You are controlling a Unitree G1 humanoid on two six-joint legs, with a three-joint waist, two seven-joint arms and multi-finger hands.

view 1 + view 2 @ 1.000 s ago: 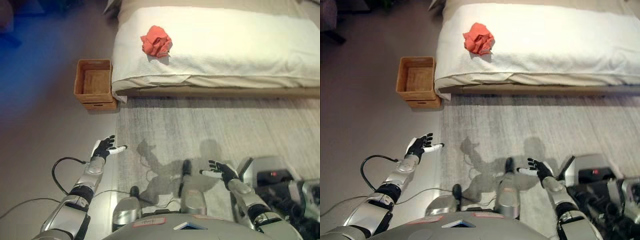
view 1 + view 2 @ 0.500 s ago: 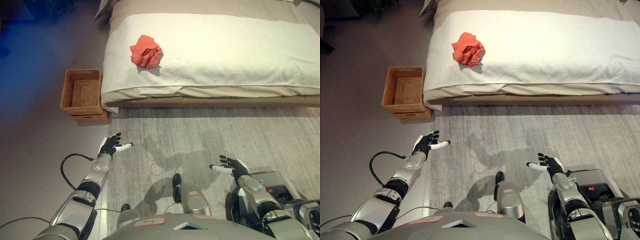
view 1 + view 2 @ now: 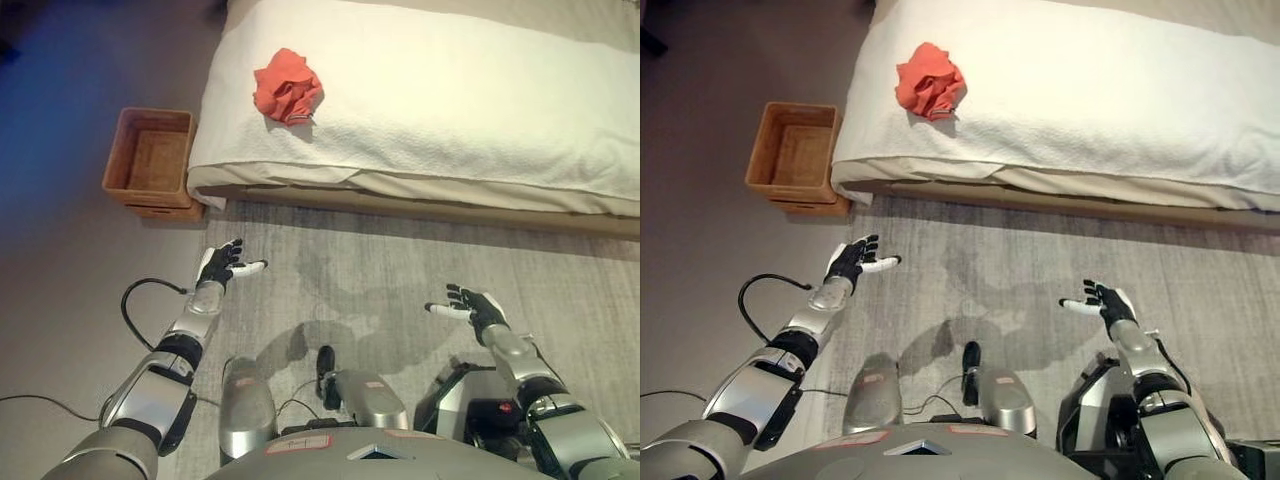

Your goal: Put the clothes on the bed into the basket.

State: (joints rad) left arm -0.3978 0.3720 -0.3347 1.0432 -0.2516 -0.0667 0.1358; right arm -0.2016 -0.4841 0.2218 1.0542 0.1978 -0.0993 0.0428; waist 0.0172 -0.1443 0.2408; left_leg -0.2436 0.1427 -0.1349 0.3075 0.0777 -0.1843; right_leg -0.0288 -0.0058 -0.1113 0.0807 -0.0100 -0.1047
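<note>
Grey rug [image 3: 400, 270] runs up to the bed [image 3: 480, 110], which now sits more slanted in view than a second ago, so the robot is probably turning. Left hand [image 3: 222, 267] and right hand [image 3: 470, 304] hover empty, fingers spread. Red cloth [image 3: 287, 87] lies crumpled on the bed near the empty basket [image 3: 150, 163] on the floor.

Low bed [image 3: 450, 100] under white cover, grey rug [image 3: 400, 270] beside it, beige floor [image 3: 60, 260] at left.
</note>
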